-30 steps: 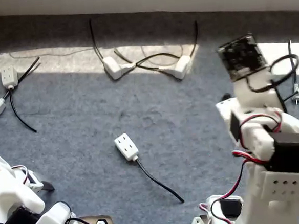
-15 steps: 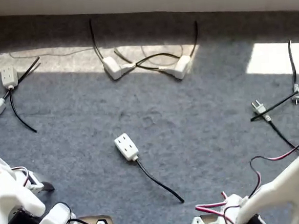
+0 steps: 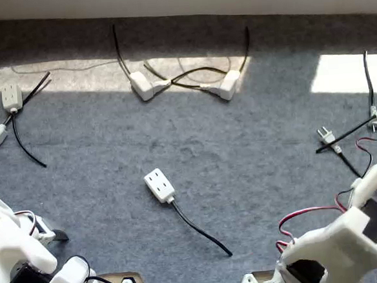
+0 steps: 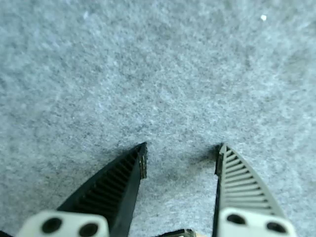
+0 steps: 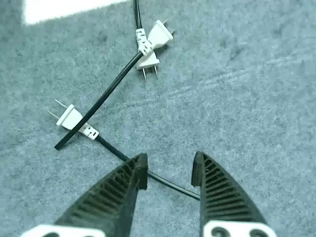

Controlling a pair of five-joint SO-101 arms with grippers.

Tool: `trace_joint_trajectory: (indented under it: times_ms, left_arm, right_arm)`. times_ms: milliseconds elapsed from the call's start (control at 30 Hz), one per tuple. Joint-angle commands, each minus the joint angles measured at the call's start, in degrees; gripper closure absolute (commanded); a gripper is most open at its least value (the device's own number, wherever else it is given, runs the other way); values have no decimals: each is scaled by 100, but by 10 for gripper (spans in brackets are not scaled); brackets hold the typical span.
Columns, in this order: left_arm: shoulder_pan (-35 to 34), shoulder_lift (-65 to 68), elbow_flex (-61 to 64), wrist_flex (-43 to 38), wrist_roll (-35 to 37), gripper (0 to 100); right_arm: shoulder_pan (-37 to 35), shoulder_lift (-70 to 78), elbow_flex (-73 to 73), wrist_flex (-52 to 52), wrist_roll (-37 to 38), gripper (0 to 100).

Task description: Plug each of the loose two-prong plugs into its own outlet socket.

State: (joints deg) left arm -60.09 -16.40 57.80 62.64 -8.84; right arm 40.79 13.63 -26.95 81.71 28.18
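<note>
The right gripper [image 5: 170, 170], jaws parted, hung above a thin black cord [image 5: 112, 149]; its white two-prong plug [image 3: 326, 134], at three o'clock on the grey carpet [image 3: 241, 151], was probably best gripped by the body.

Daylight falls in a bright band [image 3: 74, 75] across the far part of the carpet [image 3: 210, 172], with a separate glaring patch [image 3: 345, 73] at one side. A dark shadow strip [image 3: 181, 32] runs beyond the band. Elsewhere the light is soft and even. The left gripper [image 4: 180, 159] casts small dark shadows at its tips.

High overhead, low wrist cameras, common grey carpet [image 3: 243, 176]
</note>
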Motion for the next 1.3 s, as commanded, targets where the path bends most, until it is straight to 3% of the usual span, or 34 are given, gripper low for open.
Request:
trace_joint_trajectory:
  times_ms: [0,200,633,1000,1267]
  left_arm:
    - [4,-57,22,-220,44,776]
    - [31,-57,22,-220,53,776]
    - [31,-57,22,-220,53,776]
    - [31,-57,13,-220,53,776]
    - [31,-57,13,-220,53,776]
  right_arm:
    - [-303,664,-1007,13,-123,840]
    - [-418,2097,-2343,-505,-993,840]
    - [-664,5051,-5490,-1051,-1002,840]
    - [-637,6026,-5701,-1622,-958,843]
    - [-400,6079,-5692,-1578,-492,911]
